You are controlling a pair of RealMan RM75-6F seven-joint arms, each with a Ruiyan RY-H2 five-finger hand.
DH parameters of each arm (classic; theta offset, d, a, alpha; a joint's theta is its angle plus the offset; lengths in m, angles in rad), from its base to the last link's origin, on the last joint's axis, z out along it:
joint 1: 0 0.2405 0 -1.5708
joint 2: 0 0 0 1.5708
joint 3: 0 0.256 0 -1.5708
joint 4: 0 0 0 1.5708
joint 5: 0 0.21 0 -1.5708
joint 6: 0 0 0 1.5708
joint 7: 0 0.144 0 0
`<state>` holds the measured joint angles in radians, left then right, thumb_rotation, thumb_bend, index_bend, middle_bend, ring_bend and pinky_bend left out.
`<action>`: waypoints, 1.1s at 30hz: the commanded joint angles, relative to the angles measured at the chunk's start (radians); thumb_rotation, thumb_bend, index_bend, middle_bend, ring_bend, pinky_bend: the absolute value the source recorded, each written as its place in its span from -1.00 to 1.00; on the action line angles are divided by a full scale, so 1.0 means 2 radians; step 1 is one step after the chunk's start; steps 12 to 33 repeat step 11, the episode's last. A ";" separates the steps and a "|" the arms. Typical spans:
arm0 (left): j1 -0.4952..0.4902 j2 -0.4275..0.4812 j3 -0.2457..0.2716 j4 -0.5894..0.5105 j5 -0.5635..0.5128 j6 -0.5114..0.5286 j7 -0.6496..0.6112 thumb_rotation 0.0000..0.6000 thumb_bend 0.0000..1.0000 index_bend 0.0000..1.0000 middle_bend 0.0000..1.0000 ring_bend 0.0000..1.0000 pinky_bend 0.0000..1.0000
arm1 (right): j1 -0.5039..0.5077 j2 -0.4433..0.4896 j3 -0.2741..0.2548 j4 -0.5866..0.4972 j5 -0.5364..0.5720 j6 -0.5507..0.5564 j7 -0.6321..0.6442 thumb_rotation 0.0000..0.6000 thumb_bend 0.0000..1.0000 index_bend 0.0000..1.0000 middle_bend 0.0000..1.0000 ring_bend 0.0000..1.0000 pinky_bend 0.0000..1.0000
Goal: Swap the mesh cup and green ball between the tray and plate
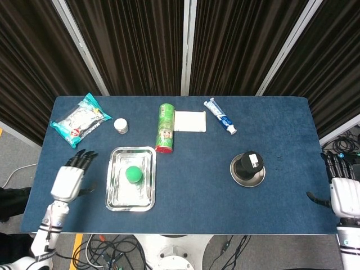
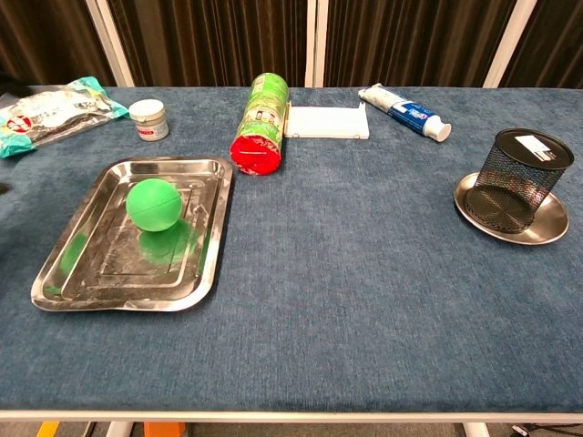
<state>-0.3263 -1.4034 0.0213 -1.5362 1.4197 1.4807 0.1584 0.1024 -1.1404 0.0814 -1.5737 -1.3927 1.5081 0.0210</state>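
Two robot hands in the head view only, both low at the bench edges and holding nothing. Left robot hand over the near left of the bench, fingers straight and apart, pointing toward the far side. Right robot hand just off the near right corner, fingers likewise stretched out and spread.

Just to the right of the left robot hand, close but not touching: a steel tray, with the green ball resting inside it, nearer its far half, green reflection on the metal below. Well to the left of the right robot hand and a little farther back: a round metal plate carrying the black mesh cup, standing upside down with a white label on its upturned base.

Beyond the left robot hand, toward the far edge: a snack bag and a small white jar. Farther right of those, beyond the tray: a green canister lying on its side, touching or almost touching a flat white box beside it. Toothpaste tube lying aslant farther right along the far edge, well apart from both robot hands.
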 commanded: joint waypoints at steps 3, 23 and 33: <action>0.064 0.020 0.013 0.005 -0.016 0.056 -0.021 0.52 -0.65 -0.74 -0.78 -0.89 -0.56 | -0.041 -0.037 -0.025 0.018 -0.009 0.037 -0.013 1.00 -1.00 -1.00 -1.00 -1.00 -1.00; 0.100 0.012 0.005 0.032 -0.007 0.083 -0.055 -0.01 -0.64 -0.80 -0.85 -0.92 -0.58 | -0.046 -0.051 -0.030 0.027 -0.014 0.026 -0.022 1.00 -0.99 -1.00 -1.00 -1.00 -1.00; 0.100 0.012 0.005 0.032 -0.007 0.083 -0.055 -0.01 -0.64 -0.80 -0.85 -0.92 -0.58 | -0.046 -0.051 -0.030 0.027 -0.014 0.026 -0.022 1.00 -0.99 -1.00 -1.00 -1.00 -1.00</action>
